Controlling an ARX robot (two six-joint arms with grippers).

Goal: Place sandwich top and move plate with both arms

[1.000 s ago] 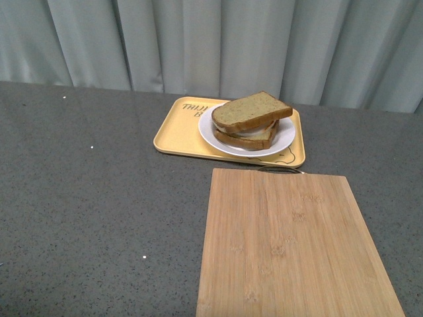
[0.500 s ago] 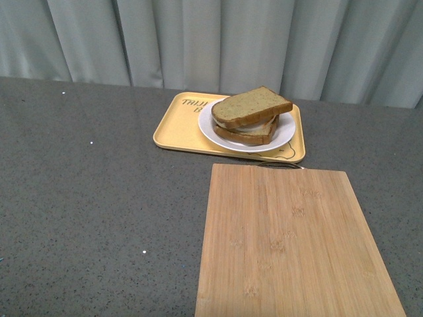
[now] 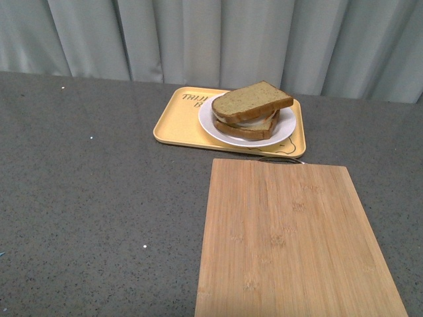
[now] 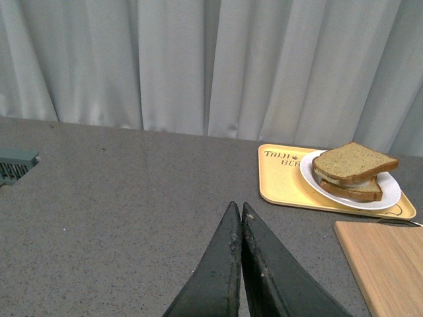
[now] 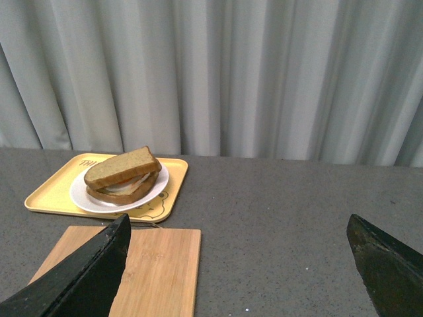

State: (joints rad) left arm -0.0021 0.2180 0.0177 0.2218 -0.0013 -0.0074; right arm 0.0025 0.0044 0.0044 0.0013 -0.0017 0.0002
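Note:
The sandwich top, a plain tan-brown bread slice, lies tilted on a lower slice on the round white plate. The plate sits on a yellow tray. The stack also shows in the left wrist view and the right wrist view. Neither arm shows in the front view. My left gripper is shut and empty above the grey table, well short of the tray. My right gripper is open and empty, far from the plate.
A bamboo cutting board lies on the grey table in front of the tray; it also shows in the left wrist view and the right wrist view. Grey curtains hang behind the table. A teal object sits on the table's left side.
The front view has shifted a little: tray, plate and board sit slightly higher in the picture than a second ago. The sandwich has not moved on its plate.

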